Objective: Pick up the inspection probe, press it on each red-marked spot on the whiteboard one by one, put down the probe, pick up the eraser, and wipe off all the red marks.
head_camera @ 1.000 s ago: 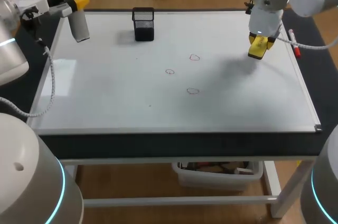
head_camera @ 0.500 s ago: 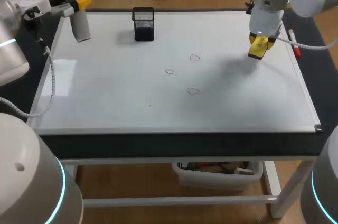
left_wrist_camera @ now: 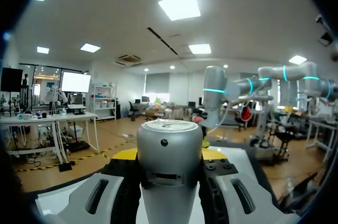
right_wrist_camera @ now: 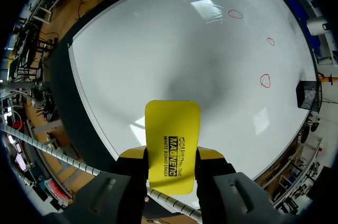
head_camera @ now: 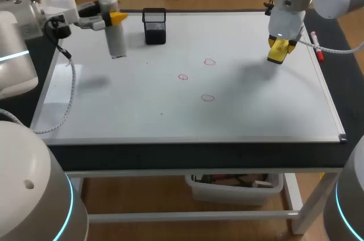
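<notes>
probe (head_camera: pixel 116 39) upright, tip toward whiteboard (head_camera: pixel 142 110), gripped in left hand (head_camera: pixel 112 17); eraser (right_wrist_camera: pixel 172 129) in right hand (right_wrist_camera: pixel 171 156)

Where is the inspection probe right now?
In the head view, the grey inspection probe hangs upright in the left gripper over the whiteboard's far left area, just left of the black mesh pen holder.

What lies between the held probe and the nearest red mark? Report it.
Head view: only bare whiteboard between probe and mark; the black mesh holder stands farther back, off that line.
</notes>
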Available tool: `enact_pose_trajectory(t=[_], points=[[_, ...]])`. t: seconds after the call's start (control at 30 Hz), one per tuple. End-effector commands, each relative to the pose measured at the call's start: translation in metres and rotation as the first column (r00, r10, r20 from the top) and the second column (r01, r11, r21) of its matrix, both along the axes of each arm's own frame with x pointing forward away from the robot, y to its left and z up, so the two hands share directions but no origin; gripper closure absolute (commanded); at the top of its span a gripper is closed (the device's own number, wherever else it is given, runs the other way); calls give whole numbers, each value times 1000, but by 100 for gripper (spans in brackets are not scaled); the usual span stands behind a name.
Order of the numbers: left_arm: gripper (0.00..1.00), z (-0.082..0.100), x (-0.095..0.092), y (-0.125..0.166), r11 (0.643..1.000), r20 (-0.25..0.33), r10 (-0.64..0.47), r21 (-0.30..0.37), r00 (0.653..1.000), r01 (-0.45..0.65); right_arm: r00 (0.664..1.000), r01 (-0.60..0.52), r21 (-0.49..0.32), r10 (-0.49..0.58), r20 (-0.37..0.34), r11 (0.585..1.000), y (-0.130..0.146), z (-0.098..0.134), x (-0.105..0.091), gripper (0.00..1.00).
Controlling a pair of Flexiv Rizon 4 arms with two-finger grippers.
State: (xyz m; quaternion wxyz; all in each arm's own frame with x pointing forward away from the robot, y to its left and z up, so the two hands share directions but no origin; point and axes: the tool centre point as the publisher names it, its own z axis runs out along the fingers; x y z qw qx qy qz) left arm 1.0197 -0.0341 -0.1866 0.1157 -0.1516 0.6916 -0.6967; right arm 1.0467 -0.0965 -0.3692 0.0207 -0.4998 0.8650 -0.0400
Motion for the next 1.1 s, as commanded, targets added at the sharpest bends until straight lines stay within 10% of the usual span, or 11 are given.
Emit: enact_pose_trajectory(t=[0.03, 0.47, 1.1], points=[[100, -8, -4, -24, 995, -13, -104, -7, 994, 104, 1000, -2, -4, 2, -2, 1000, -1, 2, 0, 100], [100, -39, -41, -113, 919, -38, -395, -25, 918, 394, 1000, -2, -4, 2, -2, 1000, -1, 2, 0, 100], [100, -62, -41, -183, 814, 6, -576, -88, 817, 574, 1000, -2, -4, 2, -2, 1000, -1, 2, 0, 100]])
